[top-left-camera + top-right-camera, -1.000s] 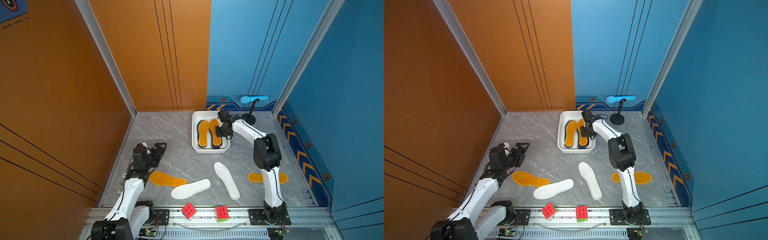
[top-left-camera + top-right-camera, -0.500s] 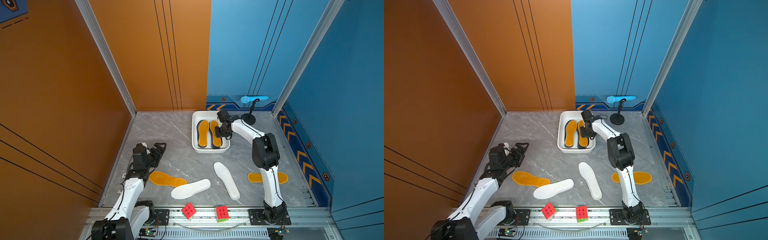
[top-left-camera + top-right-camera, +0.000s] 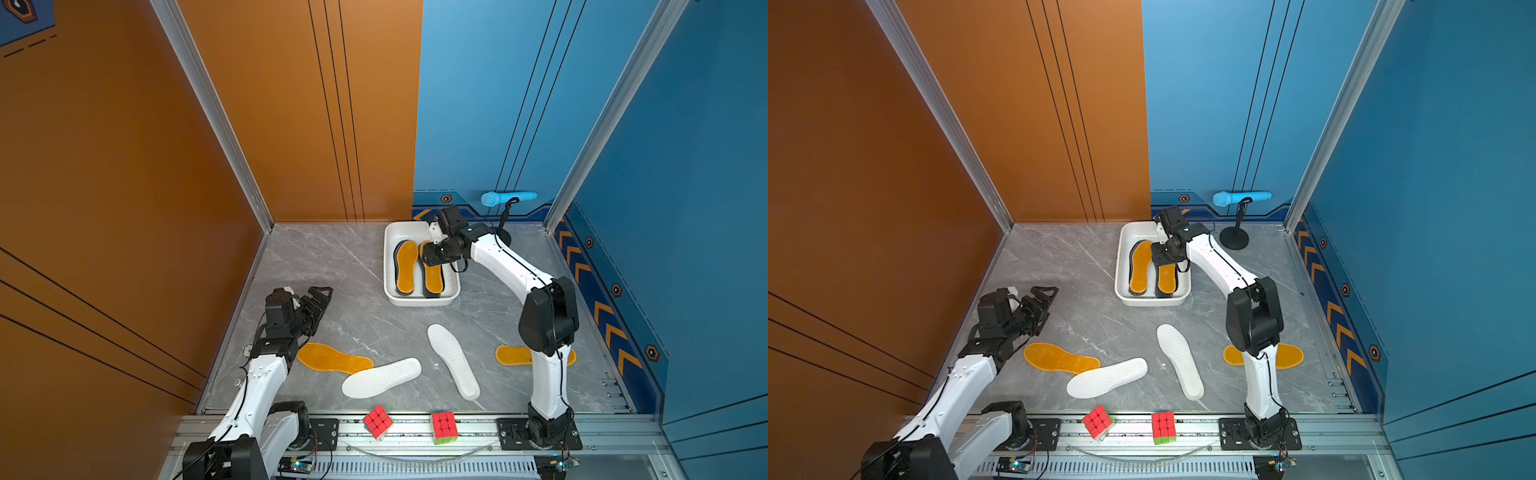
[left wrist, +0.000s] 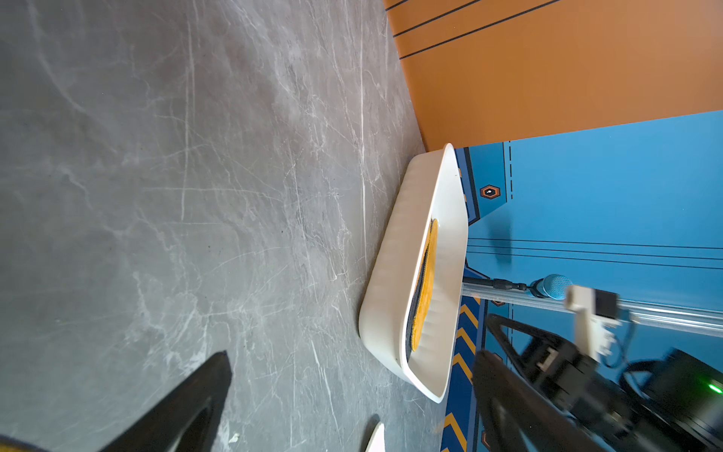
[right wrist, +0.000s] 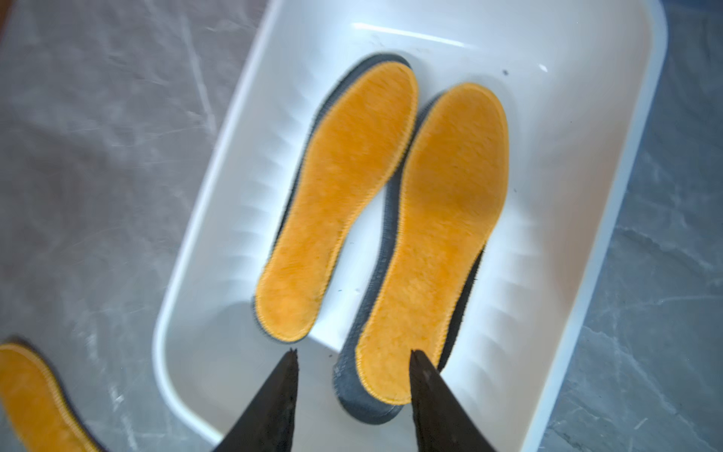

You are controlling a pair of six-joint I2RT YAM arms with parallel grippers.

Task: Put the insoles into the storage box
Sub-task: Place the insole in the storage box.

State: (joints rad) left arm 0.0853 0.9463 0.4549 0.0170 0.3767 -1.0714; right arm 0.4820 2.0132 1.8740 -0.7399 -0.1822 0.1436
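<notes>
Jaws apart and empty, the right end effector [image 5: 352, 354] is hovering over the storage box [image 5: 567, 156], likely needing a straight lift off the insoles [image 5: 450, 235].

Two Rubik's cubes [image 3: 377, 421], blue microphone [image 3: 509, 198]

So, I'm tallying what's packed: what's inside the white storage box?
Two fuzzy orange insoles lie side by side, each atop dark insoles showing only as edges. How many are stacked underneath is covered.
</notes>
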